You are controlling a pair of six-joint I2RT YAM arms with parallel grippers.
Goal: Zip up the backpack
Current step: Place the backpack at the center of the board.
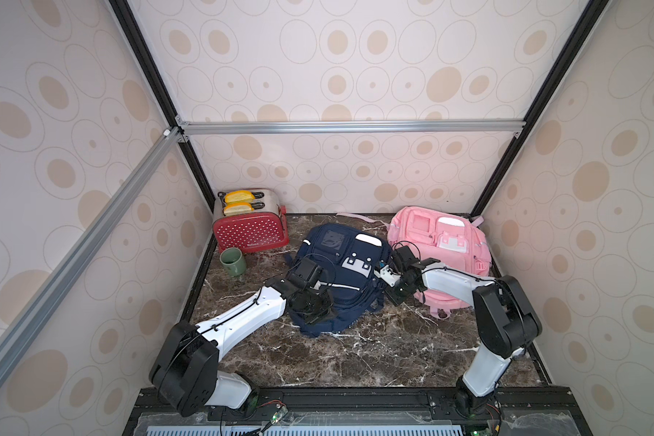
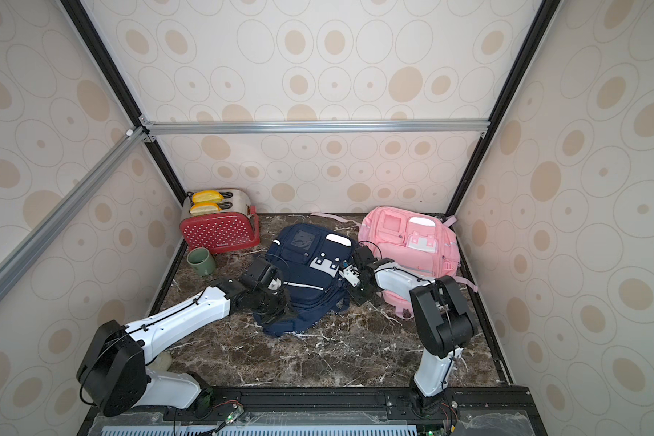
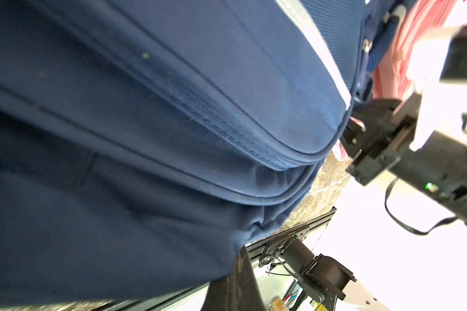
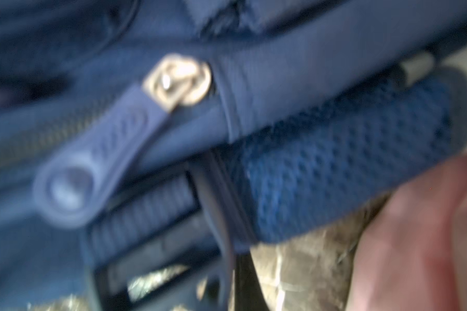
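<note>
Left gripper (image 1: 323, 315) and right gripper (image 1: 386, 290), both closed, their hold hidden, flank the navy backpack (image 1: 340, 256); its zipper pull (image 4: 97, 150) apparently awaits seizing and dragging shut.

Cream walls (image 1: 337, 56) patterned with tan ovals enclose a dark marble tabletop (image 1: 355, 351), framed by aluminium rails (image 1: 352, 126).

Both top views are bright and evenly lit, shadows faint on the table (image 1: 355, 351), edges bowed by the wide lens. The left wrist view blows out white past the navy backpack (image 3: 173, 134); the right wrist view is blurred, perhaps by motion.
</note>
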